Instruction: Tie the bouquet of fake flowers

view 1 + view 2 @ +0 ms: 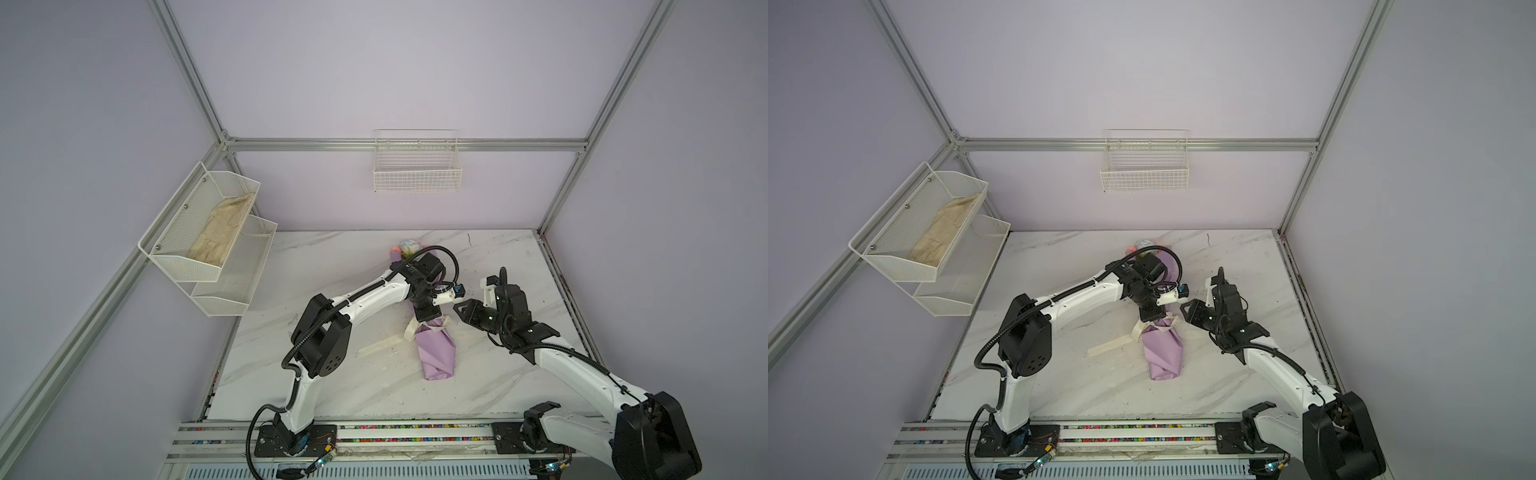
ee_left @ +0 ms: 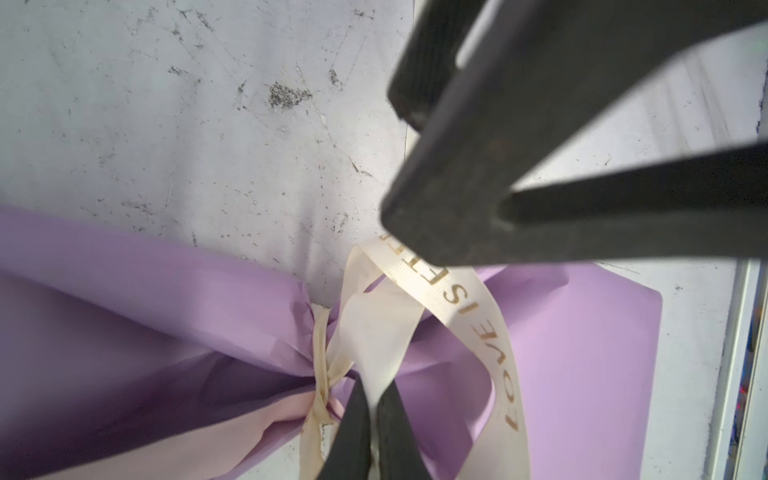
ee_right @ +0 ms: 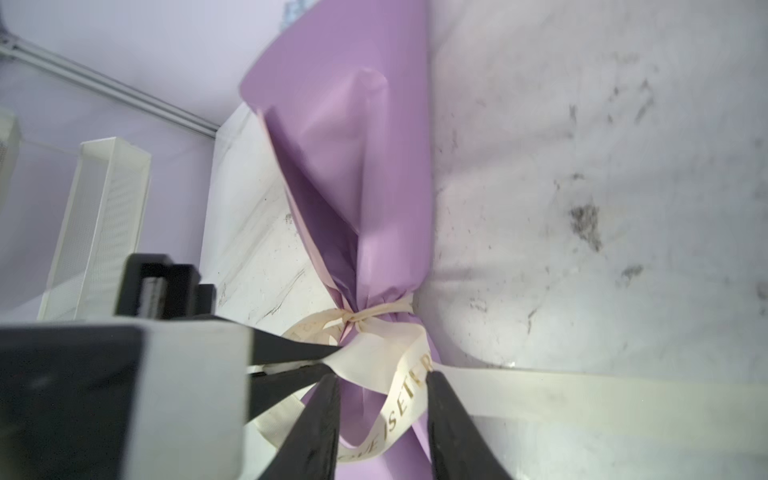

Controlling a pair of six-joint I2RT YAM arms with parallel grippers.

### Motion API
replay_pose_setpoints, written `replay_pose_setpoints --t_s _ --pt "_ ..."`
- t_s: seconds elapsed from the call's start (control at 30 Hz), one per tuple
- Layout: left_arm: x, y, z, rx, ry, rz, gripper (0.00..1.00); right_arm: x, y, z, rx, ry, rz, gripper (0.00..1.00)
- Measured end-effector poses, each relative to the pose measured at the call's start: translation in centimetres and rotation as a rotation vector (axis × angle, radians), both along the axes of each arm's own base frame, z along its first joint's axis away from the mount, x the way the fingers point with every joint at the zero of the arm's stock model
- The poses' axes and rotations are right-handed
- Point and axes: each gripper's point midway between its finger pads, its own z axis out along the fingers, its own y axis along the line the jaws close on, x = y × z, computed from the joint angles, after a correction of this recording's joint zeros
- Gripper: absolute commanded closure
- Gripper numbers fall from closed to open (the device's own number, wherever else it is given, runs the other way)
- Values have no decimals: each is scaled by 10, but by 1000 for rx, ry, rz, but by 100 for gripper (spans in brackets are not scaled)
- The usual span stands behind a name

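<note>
Cream ribbon [image 2: 469,299] printed with gold letters is pinched between the fingers of the left gripper [image 2: 376,432], which press together on it just beside the knot. The left wrist view shows this clamp, while in both top views the gripper body covers it. The right gripper [image 3: 382,424] has its fingers apart. The right wrist view shows a lettered loop of the ribbon by these fingertips; whether it is in the gap between them or touches either finger I cannot tell. Under both sets of fingertips lies the bouquet of fake flowers [image 1: 436,353] on the marble table [image 1: 332,374]. Its paper is lilac outside and pink inside, cinched to a narrow neck by the ribbon right at the left fingers, with the folded stem end on the near side of them. Beyond the fingers the cone widens, and only the top views show the pale blue and pink flower heads [image 1: 409,246] at its far mouth. Well apart from either gripper's fingers, out past the left ones, a white mesh shelf [image 1: 187,268] on the side wall holds a beige cloth [image 1: 220,232] in its upper tier. Farther still, a white wire basket [image 1: 417,178] hangs on the back wall.
</note>
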Motion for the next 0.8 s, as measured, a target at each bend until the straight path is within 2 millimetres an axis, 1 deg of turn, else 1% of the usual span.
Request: replay_pose_setpoints --t_s 0.07,0.13,0.27,0.47,0.53,0.63,0.8 --pt "1 0 -1 -5 3 4 92 1 3 2 -16 -90 48 63" --pt "2 0 -1 -9 6 10 92 -2 9 -2 -23 -141 105 63" --pt "2 0 -1 -23 13 21 92 -5 19 -16 -47 -197 203 63" --pt "-2 3 1 -56 43 32 92 -10 26 -29 -45 -277 272 63" --pt "-2 2 2 -71 54 36 92 -10 29 -31 -44 -296 294 62" --pt "-3 2 3 -91 68 41 92 -7 34 -28 -43 -346 326 62" --pt "-4 2 3 -112 85 49 92 -9 41 -27 -52 -400 390 61"
